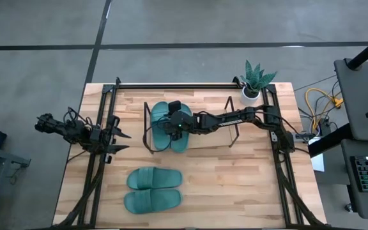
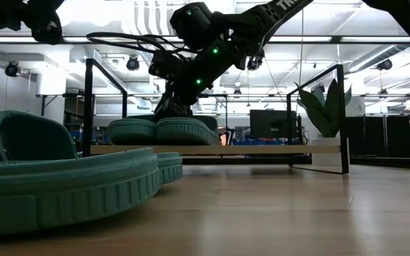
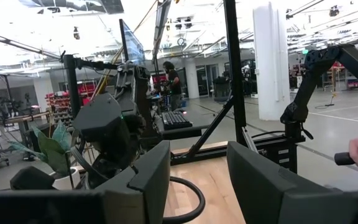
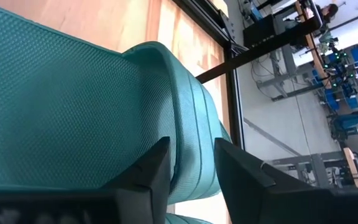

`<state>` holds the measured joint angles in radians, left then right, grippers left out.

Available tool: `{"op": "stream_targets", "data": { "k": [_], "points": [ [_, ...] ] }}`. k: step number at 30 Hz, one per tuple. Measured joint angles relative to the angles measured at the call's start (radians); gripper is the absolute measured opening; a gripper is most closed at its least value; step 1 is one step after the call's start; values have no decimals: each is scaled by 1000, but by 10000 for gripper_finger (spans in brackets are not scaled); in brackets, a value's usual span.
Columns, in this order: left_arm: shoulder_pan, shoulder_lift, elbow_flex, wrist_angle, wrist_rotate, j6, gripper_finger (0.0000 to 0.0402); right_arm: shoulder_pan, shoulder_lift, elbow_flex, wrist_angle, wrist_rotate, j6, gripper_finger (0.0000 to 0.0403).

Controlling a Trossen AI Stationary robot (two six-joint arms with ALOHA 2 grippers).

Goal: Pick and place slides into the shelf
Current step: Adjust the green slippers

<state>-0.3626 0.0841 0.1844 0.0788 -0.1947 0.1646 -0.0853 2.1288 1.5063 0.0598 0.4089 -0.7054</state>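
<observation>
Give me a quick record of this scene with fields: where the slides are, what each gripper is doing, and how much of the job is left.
slides on shelf: two, side by side at the left end of the shelf
slides on table: two, side by side near the front edge
right gripper: over the shelved pair, fingers open astride a slide's strap
left gripper: open, waiting at the table's left edge
other: potted plant at the back right corner
left to do: two slides not yet shelved

Two slides (image 1: 169, 126) lie side by side on the shelf (image 1: 232, 121). Two more slides (image 1: 153, 190) lie on the surface (image 1: 235, 185), nearer the front.
</observation>
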Motion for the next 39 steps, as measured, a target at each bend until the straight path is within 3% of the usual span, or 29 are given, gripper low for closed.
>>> {"op": "stream_targets", "data": {
  "k": [6, 15, 39],
  "points": [
    [1, 0, 0, 0, 0, 0, 144, 3, 1, 0, -4, -1, 9, 89],
    [1, 0, 0, 0, 0, 0, 144, 6, 2, -1, -5, -64, 76, 16],
    [0, 0, 0, -8, 0, 0, 144, 39, 3, 24, 27, 15, 122, 11]
  ]
}}
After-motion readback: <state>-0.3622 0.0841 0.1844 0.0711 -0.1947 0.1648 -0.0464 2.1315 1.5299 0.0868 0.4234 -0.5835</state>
